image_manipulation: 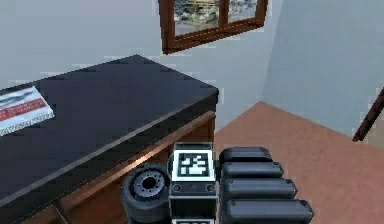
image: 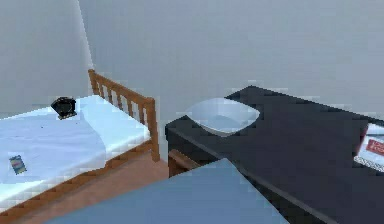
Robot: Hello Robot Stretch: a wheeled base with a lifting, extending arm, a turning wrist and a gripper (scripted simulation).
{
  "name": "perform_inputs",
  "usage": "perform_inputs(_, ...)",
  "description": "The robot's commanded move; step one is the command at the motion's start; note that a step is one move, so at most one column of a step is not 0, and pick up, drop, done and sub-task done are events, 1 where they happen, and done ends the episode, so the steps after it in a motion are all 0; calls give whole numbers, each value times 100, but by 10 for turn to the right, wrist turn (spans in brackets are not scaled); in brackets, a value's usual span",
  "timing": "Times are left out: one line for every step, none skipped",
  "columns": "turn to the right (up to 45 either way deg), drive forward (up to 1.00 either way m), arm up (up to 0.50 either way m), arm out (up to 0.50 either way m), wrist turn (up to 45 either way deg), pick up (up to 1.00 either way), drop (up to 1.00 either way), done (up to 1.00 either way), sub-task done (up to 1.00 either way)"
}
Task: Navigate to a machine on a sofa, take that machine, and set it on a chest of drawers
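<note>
A chest of drawers with a black top point(image: 300, 140) and brown wooden front stands at the forward view's right; it appears again in the arm side view point(image_manipulation: 110, 100). The arm's dark bar point(image_manipulation: 255, 190) rises from that view's bottom edge, with a white marked square point(image_manipulation: 195, 165) at its end. Left of the square is the gripper's point(image_manipulation: 148, 193) dark rounded body, low against the chest's wooden front. Its far end is not clear, so I cannot tell whether it holds anything.
A white bowl point(image: 223, 115) and a red-and-white book point(image: 373, 148) point(image_manipulation: 22, 106) lie on the chest top. A bed point(image: 60, 145) with white sheet and wooden slatted end holds a dark object point(image: 64, 106) and a small flat device point(image: 17, 164). A wood-framed window point(image_manipulation: 213, 20) hangs above bare brown floor point(image_manipulation: 300, 130).
</note>
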Motion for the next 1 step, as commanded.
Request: perform_inputs(-30, 0, 0, 0, 0, 0, 0, 0, 0)
